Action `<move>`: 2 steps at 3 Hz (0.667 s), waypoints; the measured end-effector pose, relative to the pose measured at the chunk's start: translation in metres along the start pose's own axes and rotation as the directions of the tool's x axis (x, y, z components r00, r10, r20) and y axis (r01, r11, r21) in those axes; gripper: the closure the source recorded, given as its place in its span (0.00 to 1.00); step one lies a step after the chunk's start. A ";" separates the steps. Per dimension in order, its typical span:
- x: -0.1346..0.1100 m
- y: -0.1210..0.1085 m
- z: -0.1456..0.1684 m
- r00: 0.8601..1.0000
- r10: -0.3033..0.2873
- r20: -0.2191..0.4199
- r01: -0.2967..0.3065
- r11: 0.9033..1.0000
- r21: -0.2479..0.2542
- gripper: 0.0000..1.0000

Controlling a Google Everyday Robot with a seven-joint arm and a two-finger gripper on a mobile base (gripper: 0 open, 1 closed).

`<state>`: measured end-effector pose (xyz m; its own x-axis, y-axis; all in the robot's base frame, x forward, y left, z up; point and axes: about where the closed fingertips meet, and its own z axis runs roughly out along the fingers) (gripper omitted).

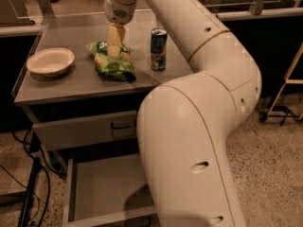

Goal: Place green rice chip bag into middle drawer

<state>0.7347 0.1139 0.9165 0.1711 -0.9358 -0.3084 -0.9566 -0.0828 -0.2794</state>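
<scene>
green rice chip bag (112, 68): crinkly, light-green; tool (114, 52): above it

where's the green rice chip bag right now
In the camera view, the green rice chip bag lies on the tabletop between the white bowl and blue can, the gripper at its far end.

The gripper (115, 52) hung above the crinkly light-green rice chip bag (113, 68) on the grey metal tabletop (71, 86). An upright blue drink can (158, 48) stood near the bag toward the arm's side, a shallow white bowl (50, 61) stood well apart on the other, and bare surface lay between bowl and bag. Below, the wide grey metal middle drawer (99, 190) stood pulled out and open from above, though the robot's bulky white arm link (189, 155) covered its right part.
</scene>
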 end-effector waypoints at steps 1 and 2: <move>0.008 -0.002 0.021 1.000 0.031 -0.002 -0.031 0.999 -0.024 0.00; 0.007 -0.004 0.024 1.000 0.030 0.000 -0.030 0.999 -0.022 0.00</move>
<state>0.7448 0.1160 0.8941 0.1419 -0.9378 -0.3169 -0.9664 -0.0620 -0.2495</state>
